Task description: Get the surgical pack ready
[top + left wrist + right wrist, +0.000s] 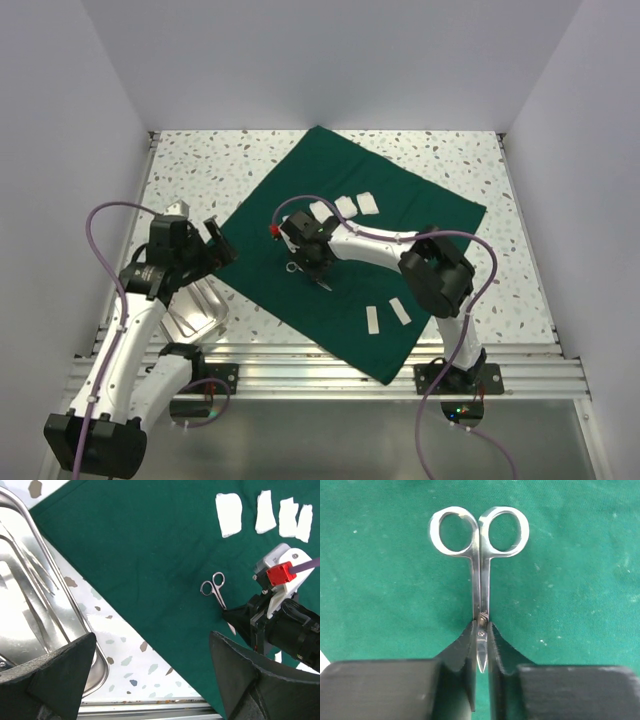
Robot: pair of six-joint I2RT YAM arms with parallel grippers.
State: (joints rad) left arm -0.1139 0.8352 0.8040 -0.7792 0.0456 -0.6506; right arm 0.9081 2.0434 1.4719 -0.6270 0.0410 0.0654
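Observation:
The surgical pack is a dark green drape [350,185] spread flat as a diamond on the speckled table, also filling the right wrist view [380,580]. Steel scissors [479,545] lie at its middle, rings pointing away from the wrist camera. My right gripper [480,632] is down on the drape with both fingers pressed against the scissors at the pivot, the blade tips between them. The left wrist view shows the scissors [214,585] on the drape [140,550]. My left gripper [152,665] hangs open over the drape's left edge, holding nothing.
A steel tray [195,315] with metal instruments in it lies on the table left of the drape, under my left arm, its rim [60,590] close to my left finger. Several white pads [229,514] lie at the drape's far side, and two more [385,315] near its front corner.

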